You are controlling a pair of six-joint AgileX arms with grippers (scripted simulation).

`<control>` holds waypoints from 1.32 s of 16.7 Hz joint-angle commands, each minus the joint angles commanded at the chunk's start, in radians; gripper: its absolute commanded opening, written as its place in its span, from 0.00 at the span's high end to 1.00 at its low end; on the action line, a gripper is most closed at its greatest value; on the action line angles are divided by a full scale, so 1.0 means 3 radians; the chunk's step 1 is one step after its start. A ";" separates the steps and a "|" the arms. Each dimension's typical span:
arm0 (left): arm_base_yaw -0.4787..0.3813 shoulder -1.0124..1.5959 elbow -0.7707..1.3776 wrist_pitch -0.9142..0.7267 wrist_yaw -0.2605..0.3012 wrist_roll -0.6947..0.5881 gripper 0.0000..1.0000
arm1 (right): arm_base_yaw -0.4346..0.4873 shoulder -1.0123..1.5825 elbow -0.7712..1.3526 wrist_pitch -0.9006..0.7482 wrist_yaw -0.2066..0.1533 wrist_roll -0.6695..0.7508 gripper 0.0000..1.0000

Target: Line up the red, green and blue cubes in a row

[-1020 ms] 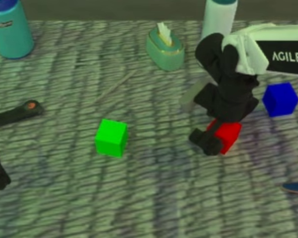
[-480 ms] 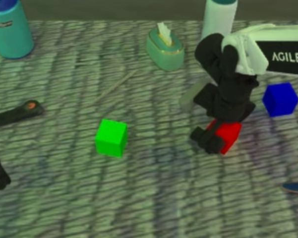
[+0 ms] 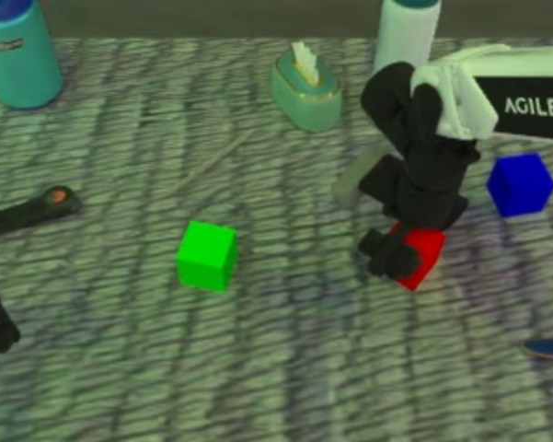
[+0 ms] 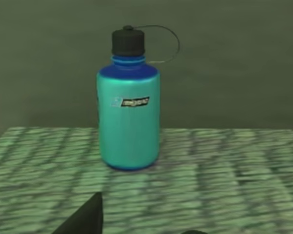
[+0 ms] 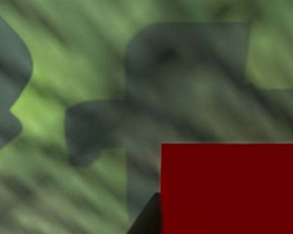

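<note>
Reaching down from the table's right side, the right gripper [image 3: 400, 250] sits directly over the red cube [image 3: 421, 255], its dark fingers [image 3: 386, 254] pressed against the cube's left face in the top view. The jaws look clamped on the cube, though the wrist body hides the far finger, so the grip is likely rather than certain. In the right wrist view the red cube [image 5: 231, 187] fills the near corner, with one dark fingertip [image 5: 146, 219] edging along its side and blurred shadow on the cloth beyond.

The blue cube [image 3: 521, 184] rests on the table just to the right of that arm, apart from the red one. The green cube [image 3: 206, 255] stands well apart on the left half of the table [image 3: 285, 368], touching nothing.

The left gripper [image 3: 57, 197] is parked at the table's left edge; whether it is open or shut cannot be told. Its wrist view faces a teal bottle [image 4: 129, 117] standing upright at the far left corner.
</note>
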 joint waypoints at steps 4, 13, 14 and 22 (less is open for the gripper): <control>0.0000 0.0000 0.0000 0.0000 0.0000 0.0000 0.00 | 0.0000 0.0000 0.0000 0.0000 0.0000 0.0000 1.00; 0.0000 0.0000 0.0000 0.0000 0.0000 0.0000 0.00 | 0.0017 -0.0229 0.0340 -0.0534 -0.0029 0.0013 1.00; 0.0000 0.0000 0.0000 0.0000 0.0000 0.0000 0.00 | 0.0019 -0.0267 0.0412 -0.0656 -0.0029 0.0014 1.00; 0.0000 0.0000 0.0000 0.0000 0.0000 0.0000 0.00 | 0.0055 -0.0303 0.0581 -0.0856 -0.0030 -0.0008 1.00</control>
